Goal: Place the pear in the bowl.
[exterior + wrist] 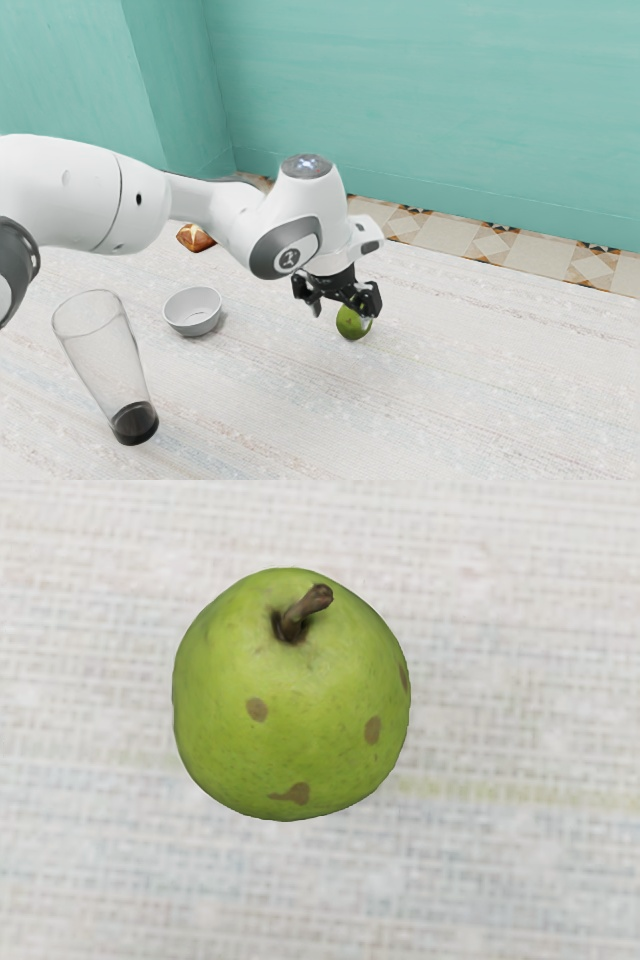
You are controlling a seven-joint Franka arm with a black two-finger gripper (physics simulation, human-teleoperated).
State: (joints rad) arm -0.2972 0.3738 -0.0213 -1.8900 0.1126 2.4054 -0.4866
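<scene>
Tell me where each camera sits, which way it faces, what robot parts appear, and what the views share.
Exterior view: beside the arm, angled down across the table toward the teal wall; arm and open gripper show, reaching toward the exterior view's right.
Wrist view: on the arm's hand, facing down at the pear, its stem visible.
Shared: the pear and the pale tabletop around it.

The arm [75, 195] has rounded white shells with thin dark seams; a grey disc [307, 166] on top carries pale bluish lights; a grey oval cap [264, 252] bears a round emblem [290, 259]; the gripper [341, 316] is black and angular.
</scene>
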